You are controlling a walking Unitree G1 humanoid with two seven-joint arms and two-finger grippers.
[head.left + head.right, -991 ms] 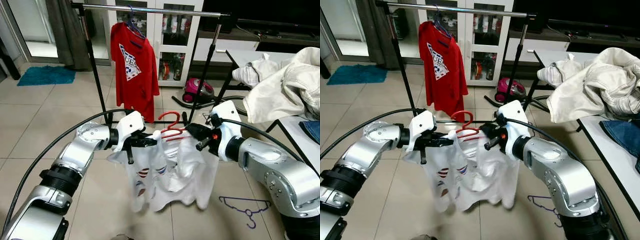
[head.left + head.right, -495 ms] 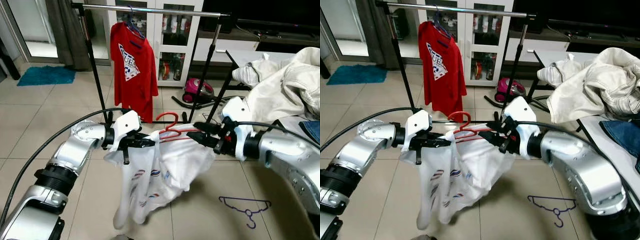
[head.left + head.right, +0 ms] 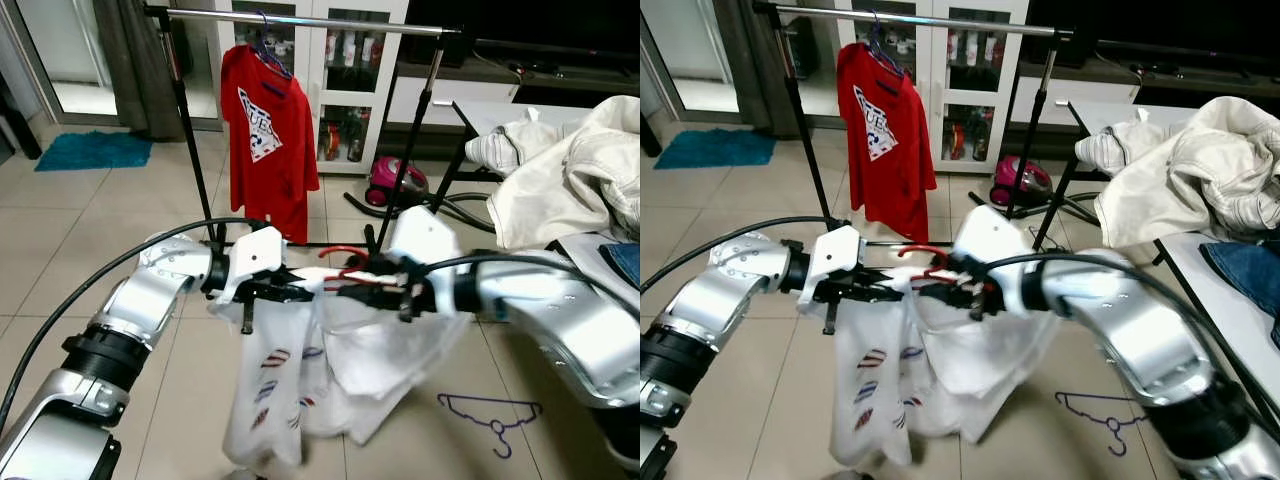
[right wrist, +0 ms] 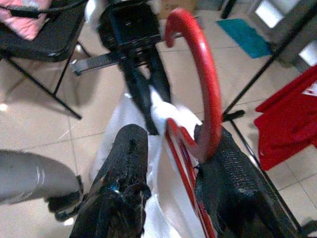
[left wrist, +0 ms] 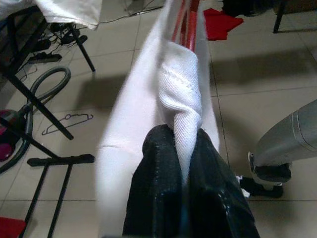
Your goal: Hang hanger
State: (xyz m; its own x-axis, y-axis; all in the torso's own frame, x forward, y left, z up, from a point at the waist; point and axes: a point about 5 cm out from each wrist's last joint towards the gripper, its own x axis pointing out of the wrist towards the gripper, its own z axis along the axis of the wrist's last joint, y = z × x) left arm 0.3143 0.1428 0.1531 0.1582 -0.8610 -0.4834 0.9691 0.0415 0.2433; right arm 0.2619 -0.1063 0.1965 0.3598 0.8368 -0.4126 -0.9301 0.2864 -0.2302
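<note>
Near, on the floor at right, lies a purple hanger (image 3: 490,412); above it, the left gripper (image 3: 290,291) is clamped on a fold of the white shirt (image 3: 300,380), and the right gripper (image 3: 362,289) has its jaws set around the neck of the red hanger (image 4: 195,89), which sits in that shirt between the arms; farther off stands the rail (image 3: 300,20), carrying a red shirt (image 3: 265,135); judged: garment only partly mounted, getting the other shoulder on, lifting and hooking onto the rail remain.
</note>
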